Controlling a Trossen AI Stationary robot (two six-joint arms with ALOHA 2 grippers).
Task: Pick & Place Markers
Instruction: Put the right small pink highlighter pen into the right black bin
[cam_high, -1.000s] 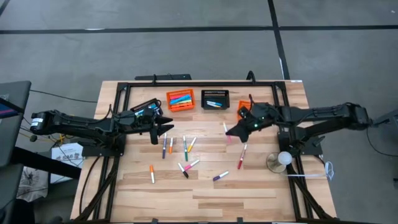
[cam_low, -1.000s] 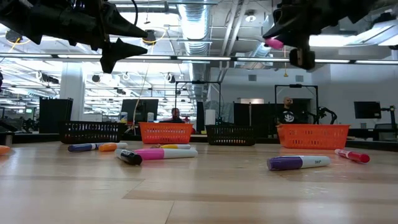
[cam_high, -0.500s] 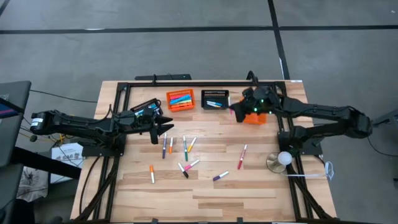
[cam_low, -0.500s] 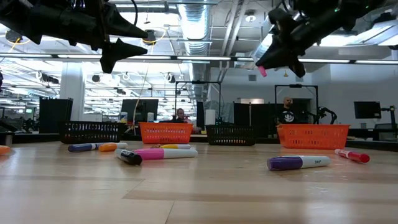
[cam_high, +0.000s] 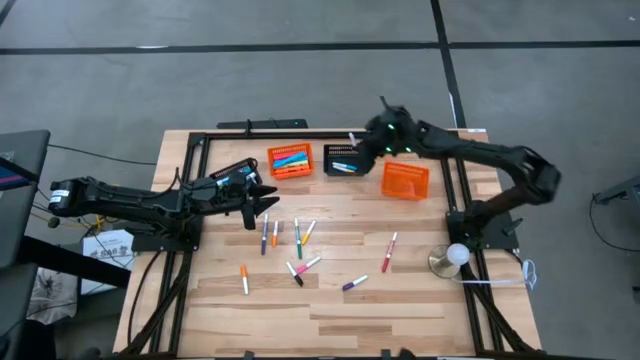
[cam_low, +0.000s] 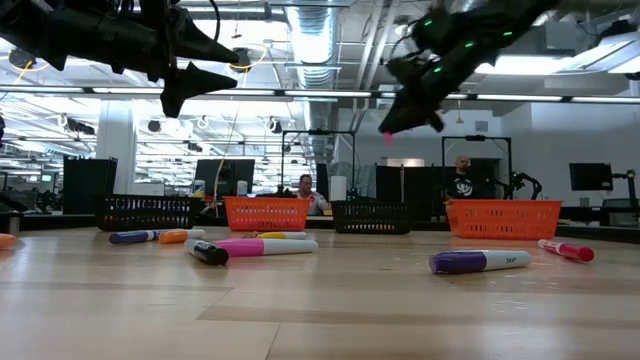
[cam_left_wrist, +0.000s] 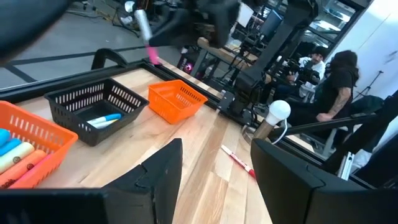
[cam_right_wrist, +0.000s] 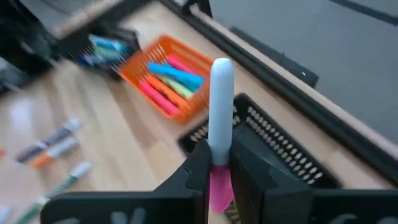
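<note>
Your right gripper (cam_right_wrist: 217, 163) is clamped on a pink-and-white marker (cam_right_wrist: 219, 118), held in the air over the black basket (cam_high: 346, 160) at the table's back edge. Your left gripper (cam_high: 266, 207) hangs open near the loose markers (cam_high: 297, 240) at mid-table.

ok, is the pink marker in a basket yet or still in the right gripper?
In the right gripper, not in a basket. Its fingers are shut on the pink marker, held above the black basket.
</note>
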